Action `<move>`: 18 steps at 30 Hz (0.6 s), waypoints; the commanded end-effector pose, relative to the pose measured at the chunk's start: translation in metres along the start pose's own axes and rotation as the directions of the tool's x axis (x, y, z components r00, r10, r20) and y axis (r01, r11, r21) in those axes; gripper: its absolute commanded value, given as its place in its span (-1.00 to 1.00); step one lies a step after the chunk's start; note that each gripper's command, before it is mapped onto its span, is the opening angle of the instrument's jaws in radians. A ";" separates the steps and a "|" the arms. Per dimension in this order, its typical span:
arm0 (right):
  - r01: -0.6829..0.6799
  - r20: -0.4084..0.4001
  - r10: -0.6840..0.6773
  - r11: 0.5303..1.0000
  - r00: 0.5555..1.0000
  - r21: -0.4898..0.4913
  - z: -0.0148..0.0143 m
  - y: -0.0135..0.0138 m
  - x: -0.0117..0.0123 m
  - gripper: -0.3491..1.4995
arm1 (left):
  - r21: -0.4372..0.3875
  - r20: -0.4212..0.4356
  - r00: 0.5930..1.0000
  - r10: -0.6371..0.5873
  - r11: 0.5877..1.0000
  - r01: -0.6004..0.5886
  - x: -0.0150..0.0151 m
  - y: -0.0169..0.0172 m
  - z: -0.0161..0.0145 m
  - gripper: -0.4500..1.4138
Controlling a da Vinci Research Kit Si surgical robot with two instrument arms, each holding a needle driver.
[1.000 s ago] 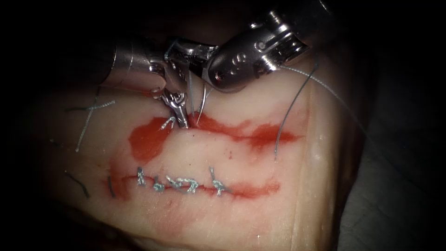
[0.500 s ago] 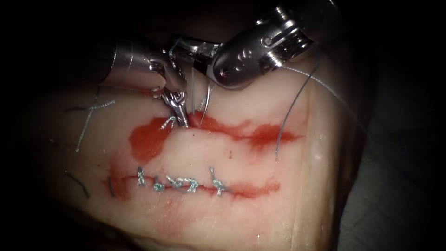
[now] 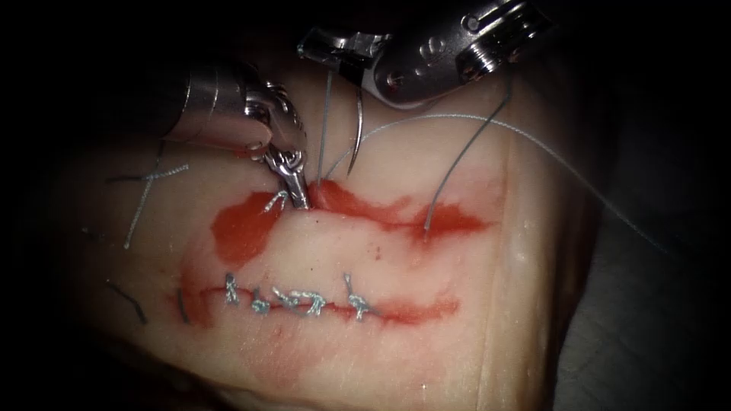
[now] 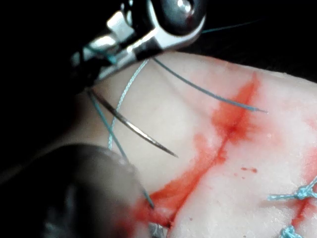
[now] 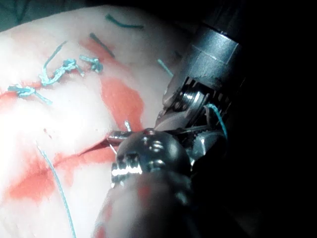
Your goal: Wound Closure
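Note:
My right tool (image 3: 327,47) hangs above the tissue (image 3: 396,259), jaws shut on the curved needle (image 3: 358,133) near its tail end. The needle is out of the tissue, and its point hangs free just above the far edge of the open cut (image 3: 396,213), near the cut's left end. Thread (image 3: 324,122) runs from these jaws down into the tissue beside the needle. In the left wrist view the needle (image 4: 133,128) slants bare under the right tool (image 4: 96,57). My left tool (image 3: 295,190) rests its tip on the cut's edge, and its tip (image 5: 119,135) is also in the right wrist view.
A second cut nearer the camera is closed with a row of knotted stitches (image 3: 304,301). A long loop of thread (image 3: 457,167) arcs over the right part of the tissue. Cut thread ends (image 3: 148,194) lie at the left. Red fluid (image 3: 236,228) pools along the open cut.
My right tool has risen up and to the right, lifting the needle clear of the tissue and drawing thread after it. The left tool has stayed where it was.

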 end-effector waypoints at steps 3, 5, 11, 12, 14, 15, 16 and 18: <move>-0.041 -0.005 0.041 0.999 0.999 0.026 0.0020 0.0034 0.0006 -1.00 | 0.001 -0.005 1.000 0.004 1.000 -0.004 -0.0002 0.0005 -0.0001 -1.00; -0.058 -0.014 0.058 0.998 0.998 0.018 0.0024 0.0046 0.0010 -1.00 | 0.001 -0.008 1.000 0.005 1.000 -0.005 0.0000 0.0004 -0.0001 -1.00; -0.039 -0.001 0.039 0.999 0.999 -0.003 0.0034 0.0066 0.0013 -1.00 | 0.004 -0.011 1.000 -0.004 1.000 0.004 0.0001 0.0002 0.0000 -1.00; -0.035 0.003 0.035 0.999 0.999 -0.004 0.0036 0.0069 0.0013 -1.00 | 0.005 -0.013 1.000 -0.003 1.000 0.003 0.0001 0.0001 0.0001 -1.00; -0.032 0.004 0.032 0.999 0.999 -0.008 0.0037 0.0071 0.0013 -1.00 | 0.006 -0.014 1.000 -0.003 1.000 0.003 0.0001 0.0001 0.0001 -1.00; -0.037 0.004 0.038 0.999 0.999 -0.007 0.0038 0.0072 0.0013 -1.00 | 0.007 -0.015 1.000 -0.002 1.000 0.002 0.0001 0.0000 0.0001 -1.00; -0.026 0.008 0.026 1.000 1.000 -0.006 0.0039 0.0072 0.0012 -1.00 | 0.009 -0.016 1.000 -0.001 1.000 0.001 0.0001 -0.0001 0.0001 -1.00; -0.023 0.017 0.023 1.000 1.000 0.008 0.0038 0.0070 0.0012 -1.00 | 0.010 -0.017 1.000 -0.001 1.000 0.001 0.0001 -0.0003 0.0001 -1.00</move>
